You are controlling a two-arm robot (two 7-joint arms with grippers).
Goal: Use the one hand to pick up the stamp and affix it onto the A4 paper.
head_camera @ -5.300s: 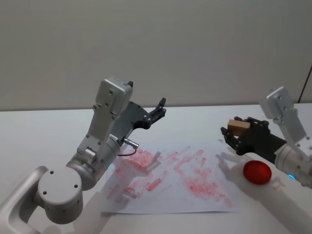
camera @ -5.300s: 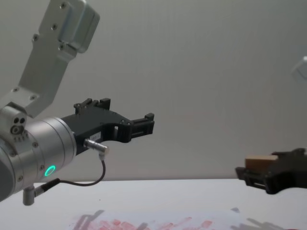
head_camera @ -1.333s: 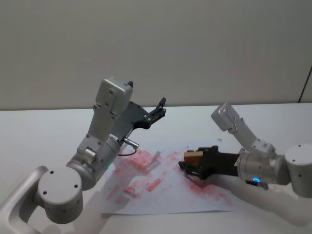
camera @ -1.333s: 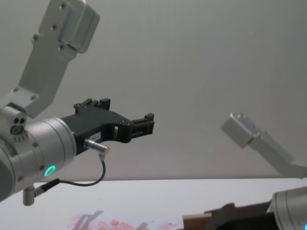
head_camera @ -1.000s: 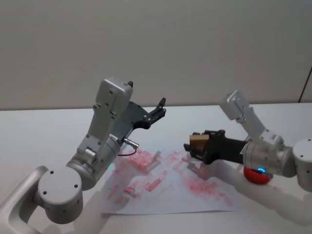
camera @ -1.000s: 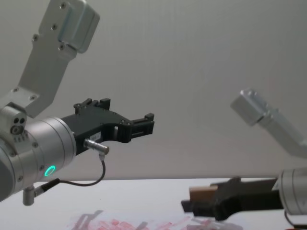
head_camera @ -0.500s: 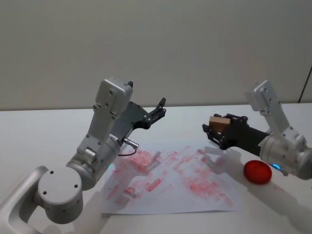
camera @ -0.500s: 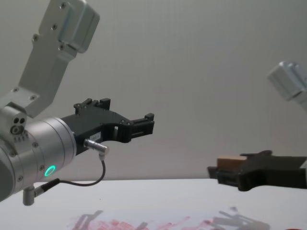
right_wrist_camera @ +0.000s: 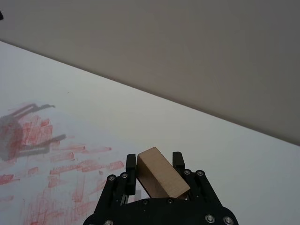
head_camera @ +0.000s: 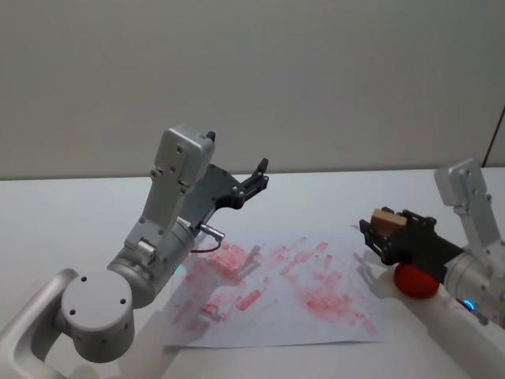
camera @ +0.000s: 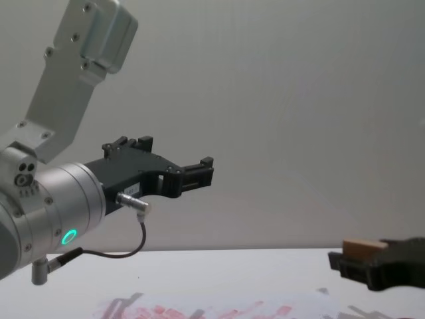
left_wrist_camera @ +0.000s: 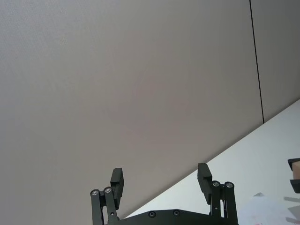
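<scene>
Left gripper [head_camera: 260, 169] parked at 10 o'clock above the A4 paper [head_camera: 284, 292], fingers spread wide on nothing. Right gripper [head_camera: 377, 229] raised at 3 o'clock off the sheet's right edge, clamped on the stamp [head_camera: 386, 218], just beside a red pad [head_camera: 416, 281] on the counter [head_camera: 71, 213].

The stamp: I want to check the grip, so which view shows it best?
The right wrist view: the stamp sits close-up between the right gripper's fingers. Head view shows it small; chest view, side-on at the edge.
</scene>
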